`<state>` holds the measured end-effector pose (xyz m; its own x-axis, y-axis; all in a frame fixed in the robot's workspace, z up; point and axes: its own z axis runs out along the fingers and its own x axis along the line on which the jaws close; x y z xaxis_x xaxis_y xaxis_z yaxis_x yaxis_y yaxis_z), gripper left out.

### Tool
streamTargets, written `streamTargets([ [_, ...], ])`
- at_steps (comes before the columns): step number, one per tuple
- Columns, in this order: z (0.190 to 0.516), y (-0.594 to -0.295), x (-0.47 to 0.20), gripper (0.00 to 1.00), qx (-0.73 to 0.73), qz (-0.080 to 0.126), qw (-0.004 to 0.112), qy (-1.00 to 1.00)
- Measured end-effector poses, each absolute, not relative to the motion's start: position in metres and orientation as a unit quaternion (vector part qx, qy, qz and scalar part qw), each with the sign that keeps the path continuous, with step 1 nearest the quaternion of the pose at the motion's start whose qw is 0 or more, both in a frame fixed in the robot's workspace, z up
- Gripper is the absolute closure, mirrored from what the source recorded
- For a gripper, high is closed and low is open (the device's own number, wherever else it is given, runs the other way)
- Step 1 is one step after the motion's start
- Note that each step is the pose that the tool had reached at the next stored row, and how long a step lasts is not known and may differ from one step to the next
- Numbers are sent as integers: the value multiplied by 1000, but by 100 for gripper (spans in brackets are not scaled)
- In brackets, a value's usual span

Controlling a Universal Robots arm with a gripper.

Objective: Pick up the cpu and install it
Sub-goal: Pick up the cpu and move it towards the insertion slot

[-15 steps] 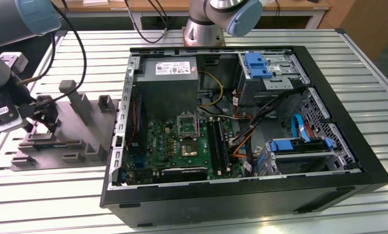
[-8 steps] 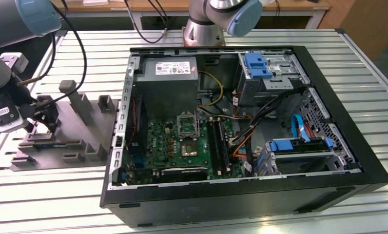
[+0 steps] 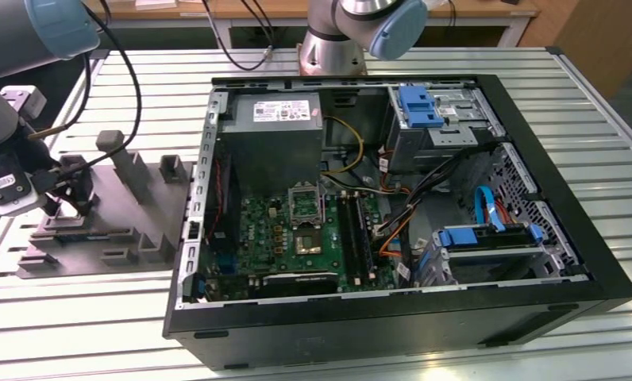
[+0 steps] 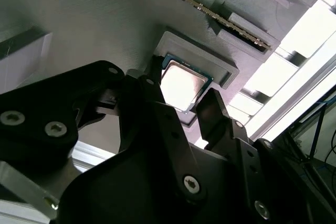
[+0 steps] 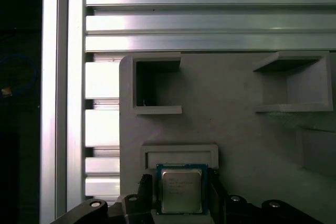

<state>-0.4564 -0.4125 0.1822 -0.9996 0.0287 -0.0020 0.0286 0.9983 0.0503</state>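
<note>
Your gripper (image 3: pixel 71 198) is at the grey fixture plate (image 3: pixel 125 238), which lies at about nine o'clock from the open computer case (image 3: pixel 610 279) in the exterior view. The job is at its first step, with most of it left.

In the first wrist view the cpu (image 5: pixel 181 190) lies flat, metal top up, in its shallow raised nest (image 5: pixel 180 155) on that plate. It looks fully seated there, with nothing to suggest it has been lifted. The jaws stand apart, one on each side of the chip and just beside its opposite edges, so the chip sits squarely between them. I judge this as lined up for the grasp, not clamped. A thin dark line shows between one fingertip (image 5: pixel 145 186) and the chip's edge, though contact on the other side is hard to rule out.

Over in the case, the metal-framed socket (image 3: pixel 306 203) on the motherboard (image 3: pixel 261 230) sits near the middle of the exterior view, at roughly three o'clock from the gripper and well apart from it. No chip is in it. So the lift, the carry and the seating all remain undone.
</note>
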Motion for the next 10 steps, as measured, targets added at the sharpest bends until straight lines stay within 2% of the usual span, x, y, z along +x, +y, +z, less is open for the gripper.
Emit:
streamTargets([
  [10,184,-412,-456,46,14,25,1,1000],
])
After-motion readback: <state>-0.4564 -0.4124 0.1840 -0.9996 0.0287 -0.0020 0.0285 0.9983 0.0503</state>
